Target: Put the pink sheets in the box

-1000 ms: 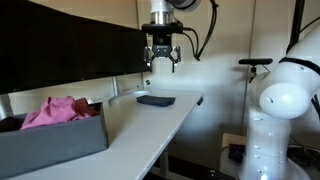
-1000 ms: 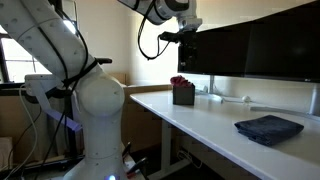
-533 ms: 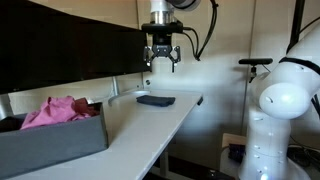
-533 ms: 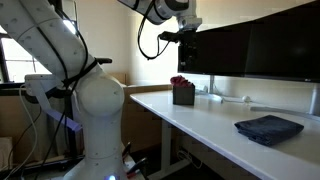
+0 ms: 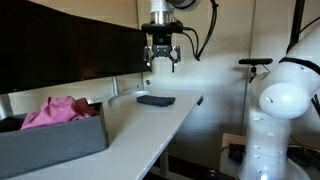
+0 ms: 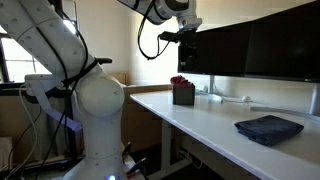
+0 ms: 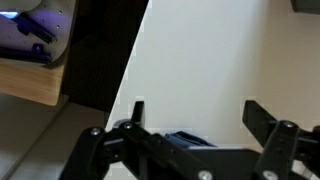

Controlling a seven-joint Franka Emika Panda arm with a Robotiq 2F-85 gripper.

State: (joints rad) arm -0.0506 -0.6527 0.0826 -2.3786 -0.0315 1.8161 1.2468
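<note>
- Hovering high over the bench [image 5: 150, 128], the gripper [image 5: 163, 65] is empty. Its fingers [image 7: 258, 115] stand apart with nothing between them.
- The sheets [image 5: 58, 110] lie bunched inside the box [image 5: 60, 145] at the other end of the bench, well apart from the gripper. The heap rises above the rim.
- In an exterior view only a bit of pink [image 6: 178, 80] shows over the box [image 6: 183, 96]. Whether any fold hangs over a wall cannot be told.
- A dark cloth [image 5: 155, 100] lies flat on the bench below and to one side of the gripper. The wrist view shows it [image 7: 188, 138] between the fingers, far beneath them. It is no part of the task.
- The placing looks done, so the step in hand is most likely a clean finish: pull clear, or tidy the heap if it needs it.
- To pull clear well, the arm should hold this height with the fingers apart. It should not sink toward the cloth, which a low pass could catch and drag.
- If the heap needs tucking, the arm should travel along the bench at this height and come down over the middle of the box, not near a wall.
- It should then press gently with the fingers together, so that no fold snags between them and lifts out on the way up.
- The sheets are soft and springy and may puff back over the rim, so a slow press should work better than a quick one.
</note>
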